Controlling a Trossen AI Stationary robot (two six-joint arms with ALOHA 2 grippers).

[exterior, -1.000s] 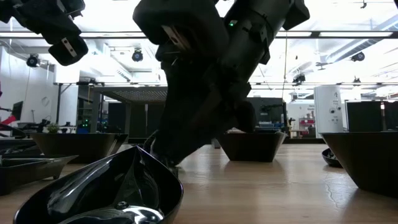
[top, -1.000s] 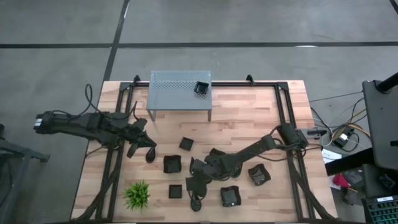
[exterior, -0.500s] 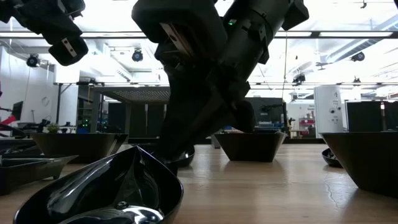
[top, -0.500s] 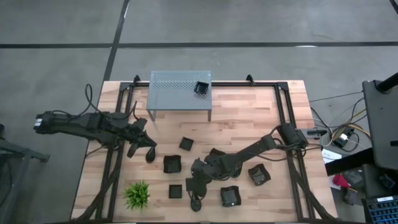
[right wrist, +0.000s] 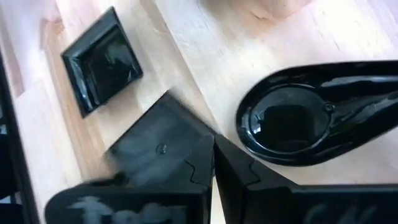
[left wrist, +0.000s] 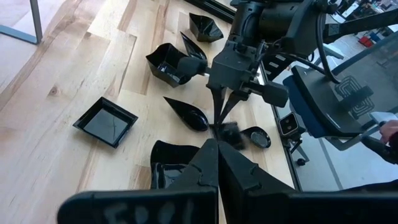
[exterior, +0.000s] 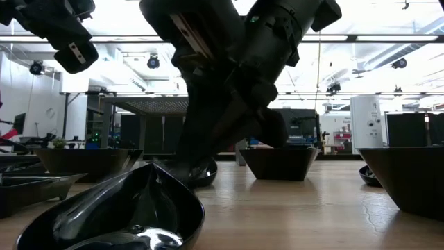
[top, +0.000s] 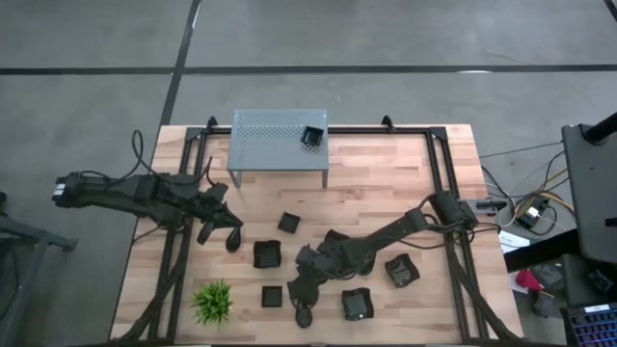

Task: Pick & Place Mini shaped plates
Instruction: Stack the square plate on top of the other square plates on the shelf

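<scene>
— Wood worktop (top: 386,173), black dishes scattered over its near half. Where is your right gripper (right wrist: 213,143)?

— Low over the boards, close to the near edge, about midway along it. Its two fingers are drawn together until the tips meet.

— Holding anything?

— I cannot tell. A blurred square dish (right wrist: 155,146) sits right against the fingertips, but I can't see whether its rim is pinched between them. A teardrop dish (right wrist: 298,121) lies flat just beside the tips on the other side, and a shallow square plate (right wrist: 102,59) lies a little farther off, apart from both.

— And the left gripper (left wrist: 214,149)?

— Over the left part of the worktop, fingers closed tight, nothing in them. It hangs near a deep square dish (top: 267,253).

— The rest of the plates?

— One small dish (top: 312,137) stands on the grey perforated shelf (top: 270,140) at the far edge, at the shelf's right end. A small square one (top: 288,223) lies near the middle of the worktop. Two more, a glossy dish (top: 356,306) and a tilted dish (top: 402,271), lie toward the near right corner. A green plant (top: 212,302) stands toward the near left corner.
</scene>
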